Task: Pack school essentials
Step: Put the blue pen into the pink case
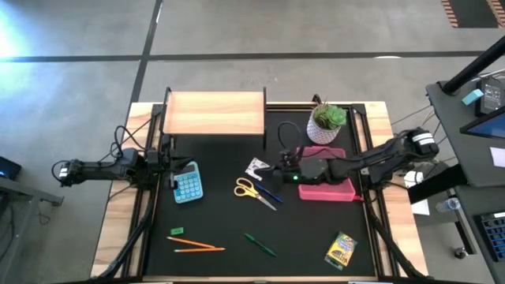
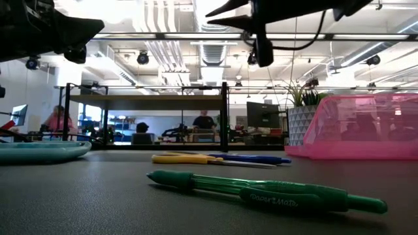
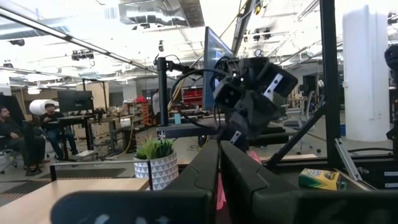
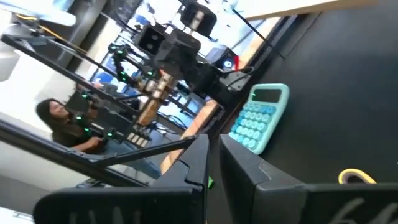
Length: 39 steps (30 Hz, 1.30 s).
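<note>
School essentials lie scattered on my black tabletop (image 1: 221,213), which has pale wooden edges and stands on a grey concrete floor (image 1: 260,28) crossed by dark lines. Yellow-handled scissors (image 1: 251,190) sit near the middle with a blue pen (image 1: 271,194) touching them, and a small white patterned card (image 1: 256,167) lies just beyond. Toward the front edge are a green eraser (image 1: 176,232), two orange pencils (image 1: 197,247), a green pen (image 1: 259,244) and a yellow-green crayon box (image 1: 342,249). A teal calculator (image 1: 188,184) rests on the left side, a light wooden shelf (image 1: 214,113) stands at the back, and a potted green plant (image 1: 327,122) is beside a pink case (image 1: 327,186) on the right. My right tool (image 1: 278,166) hangs above the tabletop just beside the card, its fingers nearly together and holding nothing I can see. My left tool (image 1: 167,158) waits at the left edge by the calculator, fully closed and empty. From table height, the green pen's barrel reads "Paper Mate" in raised letters. Beyond the tabletop is an open workshop with exposed ceiling ducts, monitors and several seated people at desks. Lettering on the crayon box is too small to read.
</note>
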Tool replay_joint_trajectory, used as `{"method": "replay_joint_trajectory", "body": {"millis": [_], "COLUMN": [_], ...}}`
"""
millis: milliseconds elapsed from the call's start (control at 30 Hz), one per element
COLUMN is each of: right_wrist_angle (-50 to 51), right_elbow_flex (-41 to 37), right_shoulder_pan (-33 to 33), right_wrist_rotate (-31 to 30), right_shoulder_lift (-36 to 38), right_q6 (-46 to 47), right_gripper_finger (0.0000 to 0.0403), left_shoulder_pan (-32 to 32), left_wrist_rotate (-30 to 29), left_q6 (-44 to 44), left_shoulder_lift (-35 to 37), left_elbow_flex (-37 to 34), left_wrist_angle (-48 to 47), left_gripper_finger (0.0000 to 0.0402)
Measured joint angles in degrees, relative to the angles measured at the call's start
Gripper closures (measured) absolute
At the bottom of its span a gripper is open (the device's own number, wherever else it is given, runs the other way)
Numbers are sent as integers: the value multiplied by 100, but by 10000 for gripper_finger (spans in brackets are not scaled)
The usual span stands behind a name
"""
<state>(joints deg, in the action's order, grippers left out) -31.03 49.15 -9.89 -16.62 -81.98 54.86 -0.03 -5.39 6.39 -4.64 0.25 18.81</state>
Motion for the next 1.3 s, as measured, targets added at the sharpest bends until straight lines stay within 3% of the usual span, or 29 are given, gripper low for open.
{"method": "replay_joint_trajectory", "body": {"millis": [100, 233, 500, 633, 967, 1300], "right_wrist_angle": [475, 1823, 5676, 6806, 8111, 8183], "right_elbow_flex": [366, 1112, 3100, 3685, 4046, 3991], "right_shoulder_pan": [2, 2, 2, 4, 36, 55], "right_wrist_rotate": [-11, -11, -11, 66, 352, 521], "right_shoulder_lift": [-257, -582, -1385, -1740, -2037, -2617], "right_q6": [-2, -84, -270, -249, -151, -650], "right_gripper_finger": [373, 357, 277, 236, 174, 182], "left_shoulder_pan": [0, 2, 2, 0, 0, 1], "left_wrist_rotate": [-1, 0, 0, 0, 0, 0], "left_q6": [2, 0, 2, 0, 2, 2], "left_shoulder_lift": [1, 2, 0, 0, 0, 1], "left_elbow_flex": [0, -2, 0, -1, 0, 0], "left_wrist_angle": [-1, 0, 0, 0, -2, 0], "left_gripper_finger": [402, 402, 402, 402, 402, 402]}}
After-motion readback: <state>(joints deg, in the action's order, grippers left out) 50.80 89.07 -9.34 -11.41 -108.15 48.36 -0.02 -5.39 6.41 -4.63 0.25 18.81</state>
